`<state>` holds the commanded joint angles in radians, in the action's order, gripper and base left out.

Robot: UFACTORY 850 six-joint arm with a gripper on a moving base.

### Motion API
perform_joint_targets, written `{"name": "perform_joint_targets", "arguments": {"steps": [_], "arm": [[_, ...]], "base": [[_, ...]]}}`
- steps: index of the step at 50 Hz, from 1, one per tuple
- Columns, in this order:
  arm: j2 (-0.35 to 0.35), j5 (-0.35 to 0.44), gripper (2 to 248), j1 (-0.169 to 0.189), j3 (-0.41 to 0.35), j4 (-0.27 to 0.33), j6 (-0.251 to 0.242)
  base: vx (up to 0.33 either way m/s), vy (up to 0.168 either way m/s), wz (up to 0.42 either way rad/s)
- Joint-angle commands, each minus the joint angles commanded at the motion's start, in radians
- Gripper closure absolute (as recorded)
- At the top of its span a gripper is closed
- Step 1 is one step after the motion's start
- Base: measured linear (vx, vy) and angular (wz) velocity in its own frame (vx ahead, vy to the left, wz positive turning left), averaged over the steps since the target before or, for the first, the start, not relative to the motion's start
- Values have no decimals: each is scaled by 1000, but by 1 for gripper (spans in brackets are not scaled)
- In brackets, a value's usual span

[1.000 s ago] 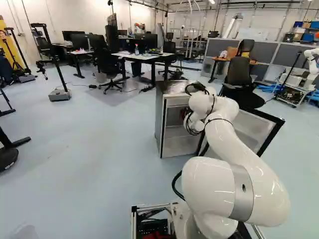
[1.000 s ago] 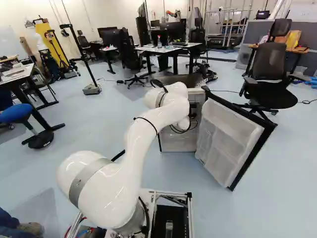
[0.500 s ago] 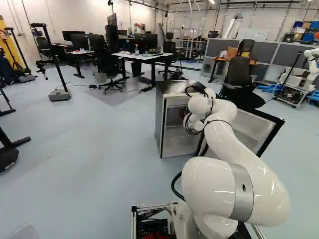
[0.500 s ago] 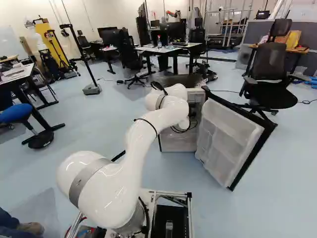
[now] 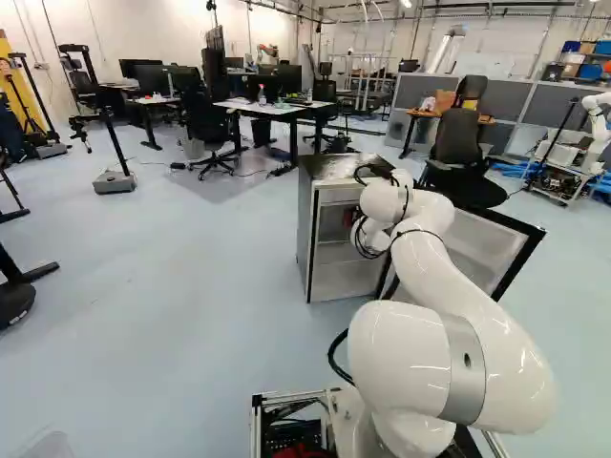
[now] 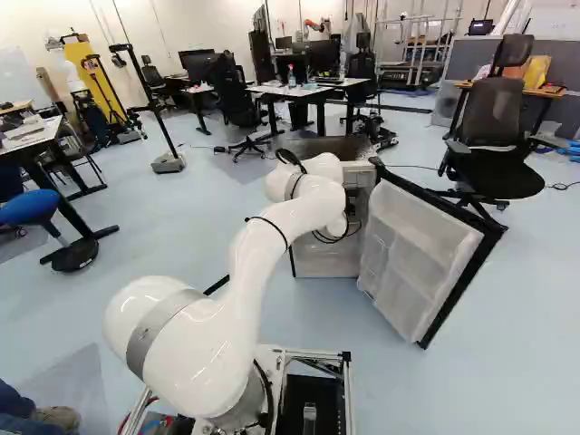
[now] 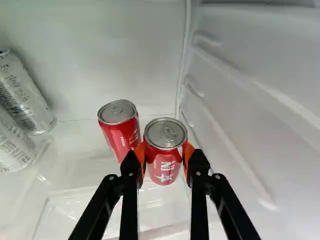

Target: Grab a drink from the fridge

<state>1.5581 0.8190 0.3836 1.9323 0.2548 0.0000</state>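
Inside the fridge (image 5: 344,279), your gripper (image 7: 164,156) clasps one red can (image 7: 164,167), closed to its width; your arm (image 5: 453,277) has stayed at about the same height, so lifting seems next

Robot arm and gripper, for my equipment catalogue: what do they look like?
The arm is glossy white, with thick, rounded sections, a silver-grey band around a lower section and black cables outside. The gripper is black, with two slim, linked fingers, small silvery screws and orange pads.
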Motion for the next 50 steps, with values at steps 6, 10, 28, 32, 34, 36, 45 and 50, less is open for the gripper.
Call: {"name": "perform_joint_targets", "arguments": {"steps": [6, 10, 28, 32, 34, 36, 45, 50], "arm": [[0, 0, 154, 0, 0, 0, 0], [-1, 0, 154, 0, -1, 0, 0], [-33, 0, 154, 4, -56, 0, 0], [-47, 0, 154, 4, -79, 0, 0], [-54, 0, 154, 4, -92, 0, 0], [-62, 0, 154, 4, -105, 0, 0], [-116, 0, 154, 1, -182, 0, 0], [-150, 0, 154, -1, -229, 0, 0]], "base": [[0, 0, 0], [0, 0, 0], [0, 0, 0], [0, 0, 0], [0, 0, 0], [0, 0, 0], [0, 0, 0], [0, 0, 0]]}}
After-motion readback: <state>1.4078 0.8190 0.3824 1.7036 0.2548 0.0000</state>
